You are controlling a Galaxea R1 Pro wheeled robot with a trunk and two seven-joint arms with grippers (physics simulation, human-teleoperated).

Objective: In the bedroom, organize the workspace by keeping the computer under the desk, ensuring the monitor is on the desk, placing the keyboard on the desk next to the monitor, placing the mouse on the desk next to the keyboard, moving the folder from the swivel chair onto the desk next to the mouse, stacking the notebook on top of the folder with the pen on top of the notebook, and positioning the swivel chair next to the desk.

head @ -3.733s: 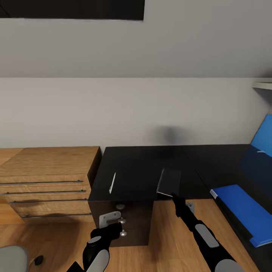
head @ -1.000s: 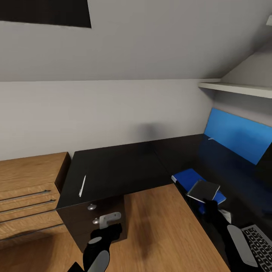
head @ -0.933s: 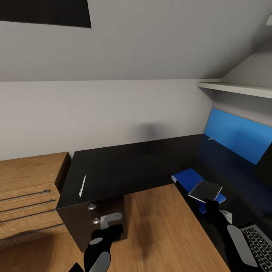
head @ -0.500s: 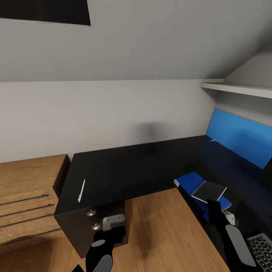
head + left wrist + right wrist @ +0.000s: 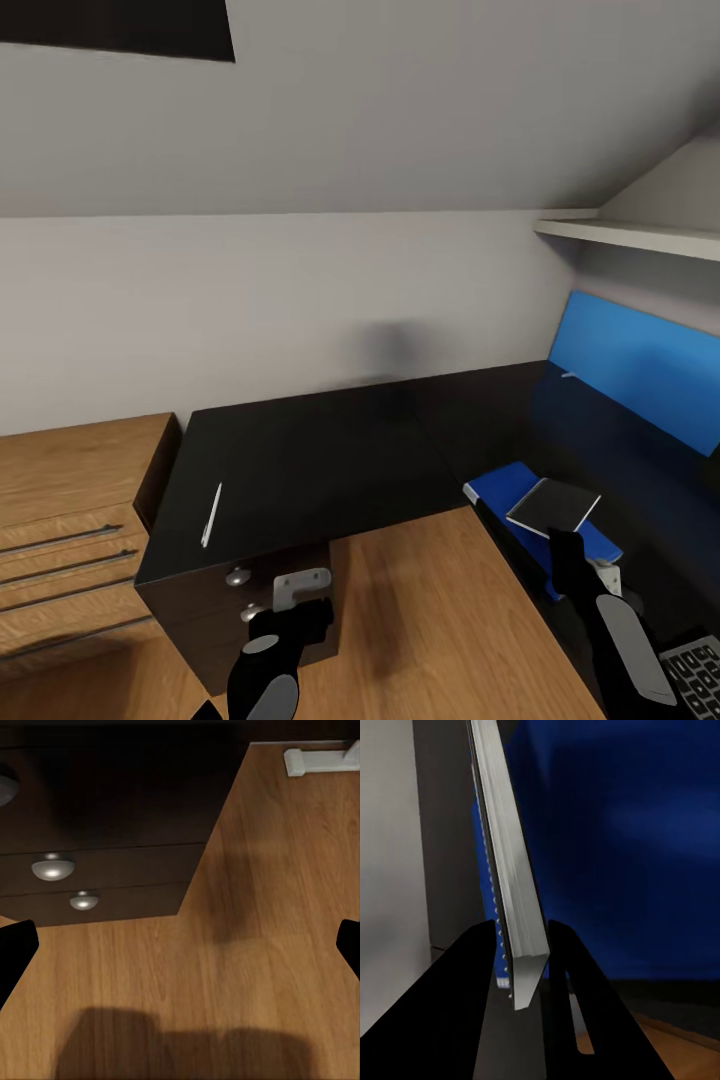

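The dark notebook [image 5: 553, 505] hangs tilted just above the blue folder [image 5: 500, 488], which lies on the right wing of the black desk [image 5: 330, 460]. My right gripper [image 5: 560, 540] is shut on the notebook's near edge. In the right wrist view the notebook [image 5: 514, 900] shows edge-on between the fingers [image 5: 472, 1005]. A white pen [image 5: 210, 515] lies on the desk's left part. The monitor [image 5: 640, 370] glows blue at the right, and a corner of the keyboard [image 5: 695, 665] shows at the bottom right. My left gripper [image 5: 295, 610] is open and empty, low in front of the desk drawers [image 5: 112, 877].
A wooden dresser [image 5: 60, 530] stands left of the desk. The desk's drawer unit has silver knobs [image 5: 237, 575]. A white shelf [image 5: 630, 235] runs above the monitor under the sloped ceiling. Wooden floor [image 5: 430, 620] lies in the desk's inner corner.
The head view has swung right since the oldest frame, and the notebook has gone from the desk's middle to over the folder. In the last second it only shifts slightly.
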